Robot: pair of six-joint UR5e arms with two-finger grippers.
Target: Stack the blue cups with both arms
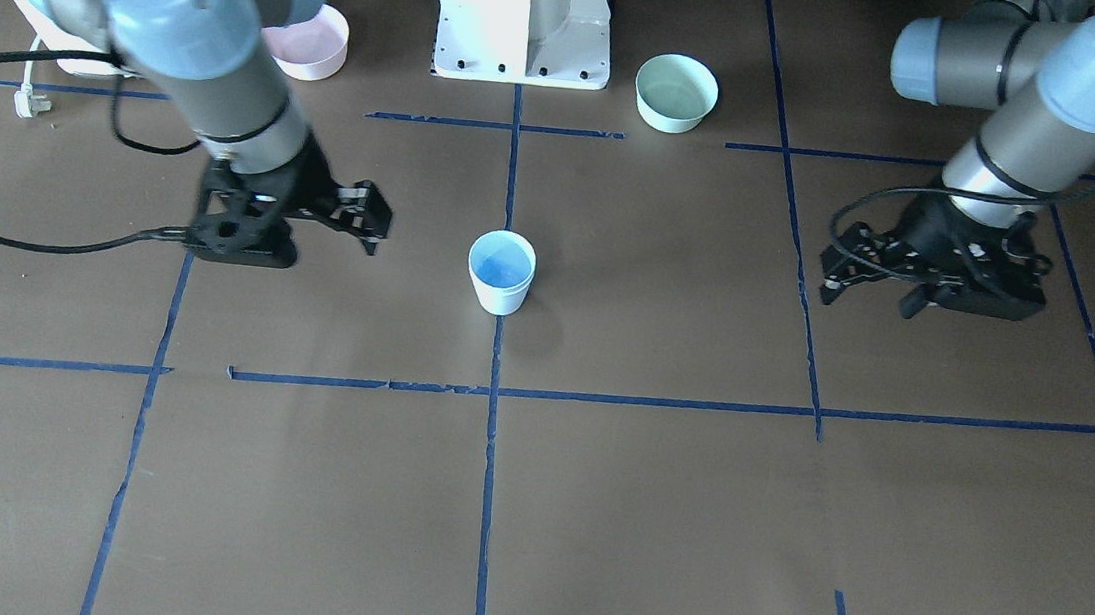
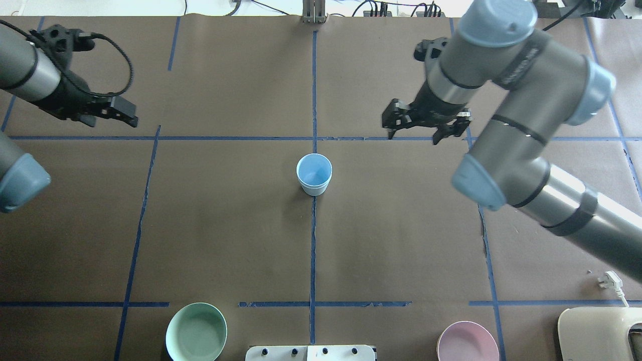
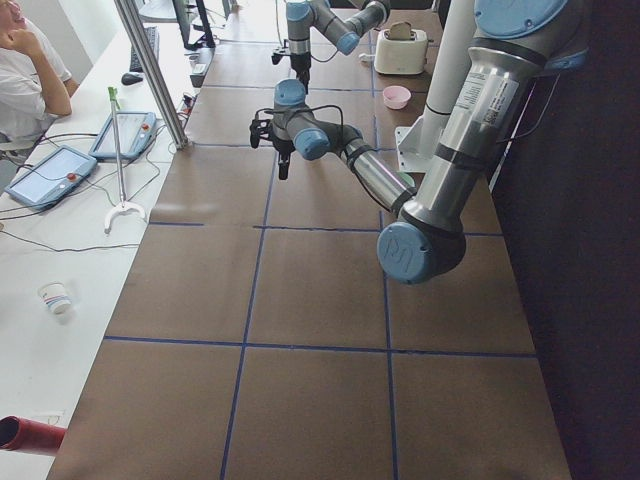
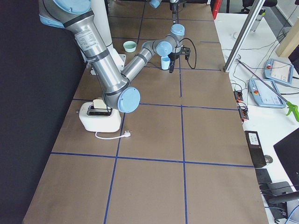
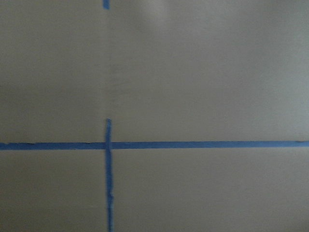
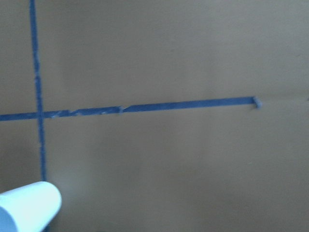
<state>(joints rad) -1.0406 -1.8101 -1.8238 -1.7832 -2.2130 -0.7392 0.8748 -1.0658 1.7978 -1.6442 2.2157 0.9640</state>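
One pale blue cup (image 1: 501, 271) stands upright on the table's centre line, also seen in the overhead view (image 2: 314, 174) and at the lower left of the right wrist view (image 6: 26, 208). Only this one cup shape shows; I cannot tell whether a second cup sits inside it. My right gripper (image 1: 367, 222) (image 2: 420, 129) hovers beside the cup, apart from it, open and empty. My left gripper (image 1: 865, 296) (image 2: 113, 114) hovers farther off on the other side, open and empty. The left wrist view shows only brown paper and blue tape.
A mint-green bowl (image 1: 676, 92) (image 2: 196, 332) and a pink bowl (image 1: 316, 46) (image 2: 467, 342) flank the white pedestal (image 1: 525, 14) near the robot. A toaster (image 4: 99, 115) with a loose plug (image 2: 609, 280) sits at the right near corner. Blue tape lines (image 1: 484, 502) cross the brown table cover.
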